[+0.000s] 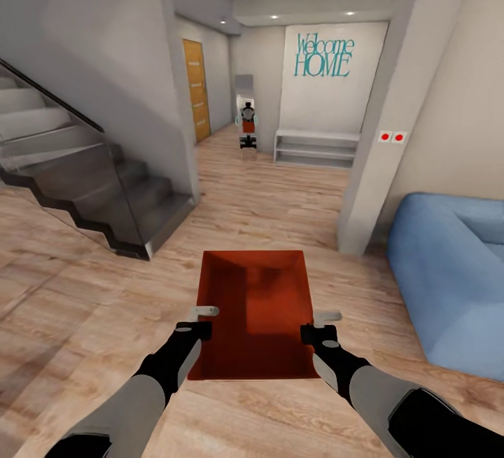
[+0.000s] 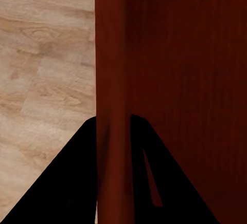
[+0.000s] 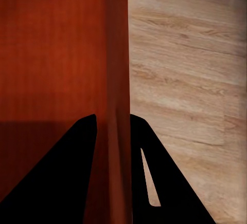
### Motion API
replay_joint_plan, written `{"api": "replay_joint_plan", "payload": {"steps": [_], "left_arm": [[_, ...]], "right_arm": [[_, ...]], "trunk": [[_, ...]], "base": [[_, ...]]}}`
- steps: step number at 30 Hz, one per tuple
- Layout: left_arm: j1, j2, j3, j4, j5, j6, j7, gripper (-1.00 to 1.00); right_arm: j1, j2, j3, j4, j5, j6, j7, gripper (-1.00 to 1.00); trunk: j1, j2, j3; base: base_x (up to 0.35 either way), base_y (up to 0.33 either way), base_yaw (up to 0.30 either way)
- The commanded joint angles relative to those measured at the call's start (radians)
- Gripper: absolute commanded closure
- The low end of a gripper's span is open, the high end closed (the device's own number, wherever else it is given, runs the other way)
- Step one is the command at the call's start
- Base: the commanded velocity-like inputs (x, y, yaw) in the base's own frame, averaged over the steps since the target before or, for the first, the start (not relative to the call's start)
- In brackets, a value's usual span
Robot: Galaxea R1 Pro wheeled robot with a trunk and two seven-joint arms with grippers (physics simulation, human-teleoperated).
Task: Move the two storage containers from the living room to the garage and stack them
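One orange-red topless storage container (image 1: 253, 314) hangs level above the living room's light wood planks, carried between my two arms. My left gripper (image 1: 203, 318) is shut on its left wall, and my right gripper (image 1: 323, 323) is shut on its right wall. In the left wrist view the thin wall (image 2: 113, 70) runs between the dark fingers of the left gripper (image 2: 113, 131). The right wrist view has the opposite wall (image 3: 117, 54) pinched the same way by the right gripper (image 3: 113, 131). The other container and the garage are out of view.
A dark staircase (image 1: 91, 185) rises at the left. A blue sofa (image 1: 448, 276) sits at the right beside a pale pillar (image 1: 378, 164). Ahead, a hallway leads past a wooden door (image 1: 196, 90) to a white low shelf (image 1: 315, 146).
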Motion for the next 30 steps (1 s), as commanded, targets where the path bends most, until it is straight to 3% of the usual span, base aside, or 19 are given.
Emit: {"api": "replay_joint_plan", "payload": {"steps": [1, 30], "left_arm": [[0.000, 0.001, -0.012, 0.040, 0.015, 0.015, 0.008, 1.00], [0.000, 0.001, -0.012, 0.044, 0.016, 0.015, 0.008, 1.00]], "right_arm": [[-0.002, -0.001, -0.023, -0.003, 0.008, -0.004, -0.006, 1.00], [-0.002, -0.006, -0.023, -0.002, 0.010, -0.004, -0.003, 1.00]], "trunk": [[0.001, -0.002, -0.002], [0.001, -0.002, -0.002]], "base": [[0.319, 0.000, -0.024], [0.320, 0.000, -0.001]]}}
